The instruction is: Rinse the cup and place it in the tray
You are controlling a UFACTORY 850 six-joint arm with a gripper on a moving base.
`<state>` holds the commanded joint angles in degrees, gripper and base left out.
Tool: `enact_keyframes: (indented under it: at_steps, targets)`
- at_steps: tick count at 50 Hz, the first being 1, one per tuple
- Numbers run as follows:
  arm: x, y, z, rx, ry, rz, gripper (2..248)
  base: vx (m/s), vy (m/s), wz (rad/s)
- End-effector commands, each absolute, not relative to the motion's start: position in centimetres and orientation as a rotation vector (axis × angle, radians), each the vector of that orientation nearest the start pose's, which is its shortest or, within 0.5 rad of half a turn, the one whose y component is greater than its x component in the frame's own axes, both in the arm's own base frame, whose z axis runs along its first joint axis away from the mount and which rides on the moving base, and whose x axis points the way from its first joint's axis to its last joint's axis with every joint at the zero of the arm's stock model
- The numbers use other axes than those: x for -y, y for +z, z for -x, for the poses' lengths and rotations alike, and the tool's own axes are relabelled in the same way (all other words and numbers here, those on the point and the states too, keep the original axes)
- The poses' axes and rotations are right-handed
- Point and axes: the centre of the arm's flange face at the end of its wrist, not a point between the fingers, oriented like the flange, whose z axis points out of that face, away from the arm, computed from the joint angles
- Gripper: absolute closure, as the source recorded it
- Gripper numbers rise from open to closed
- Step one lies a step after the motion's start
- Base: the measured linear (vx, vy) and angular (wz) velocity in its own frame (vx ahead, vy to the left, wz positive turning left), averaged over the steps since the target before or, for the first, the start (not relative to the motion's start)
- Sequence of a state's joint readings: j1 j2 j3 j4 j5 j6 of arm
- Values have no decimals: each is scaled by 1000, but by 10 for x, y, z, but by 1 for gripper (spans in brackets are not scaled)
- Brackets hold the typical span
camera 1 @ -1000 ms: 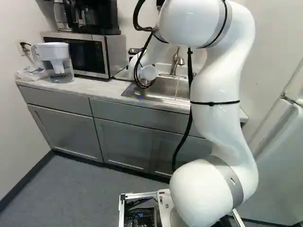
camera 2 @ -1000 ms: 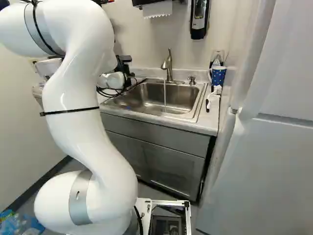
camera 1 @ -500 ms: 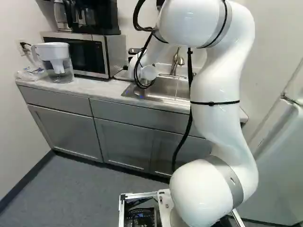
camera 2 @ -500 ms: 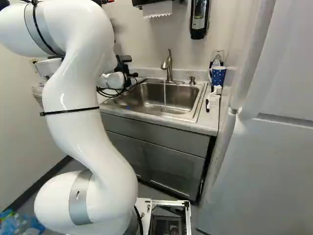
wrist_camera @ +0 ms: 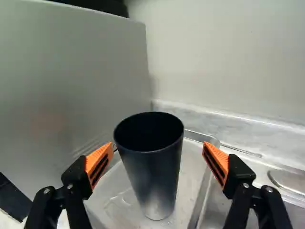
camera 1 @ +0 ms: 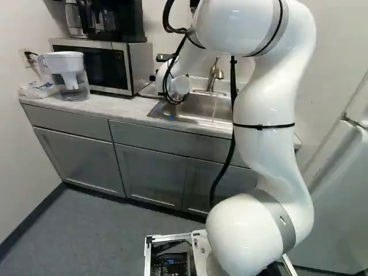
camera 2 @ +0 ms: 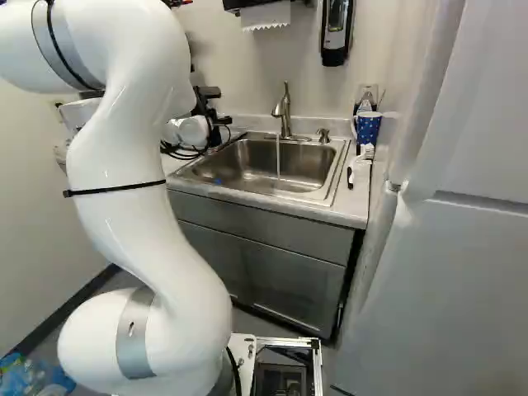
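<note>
In the right base view the black parts of my gripper (camera 2: 206, 101) show beyond the forearm, left of the sink; its fingertips are hidden there. The wrist view shows my gripper (wrist_camera: 158, 145) open, an orange pad on each side of the dark cup (wrist_camera: 151, 176), with a gap to each. Upright, mouth up, the cup stands in the shallow metal tray (wrist_camera: 188, 167) beside the microwave. Water runs from the faucet (camera 2: 285, 111) into the sink (camera 2: 247, 169).
Close beside the cup rises the microwave's side (wrist_camera: 71, 81); the wall and backsplash (wrist_camera: 228, 125) are behind. A water pitcher (camera 1: 69, 75) stands on the counter left of the microwave. Right of the sink are a blue dotted mug (camera 2: 369, 128) and a brush (camera 2: 360, 162).
The upper arm has drawn back slightly, and the wrist end has risen a little beside the microwave. The base has not moved, and the water still runs.
</note>
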<state>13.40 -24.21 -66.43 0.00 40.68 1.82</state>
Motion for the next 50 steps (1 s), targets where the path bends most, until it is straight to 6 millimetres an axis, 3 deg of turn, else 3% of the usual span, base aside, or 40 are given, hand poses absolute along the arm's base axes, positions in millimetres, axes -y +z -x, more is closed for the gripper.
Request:
enact_keyframes:
  at_steps: [50]
  targets:
    - [-149, 551, -628, 215, -2053, 2117, 3, 0, 0, 0]
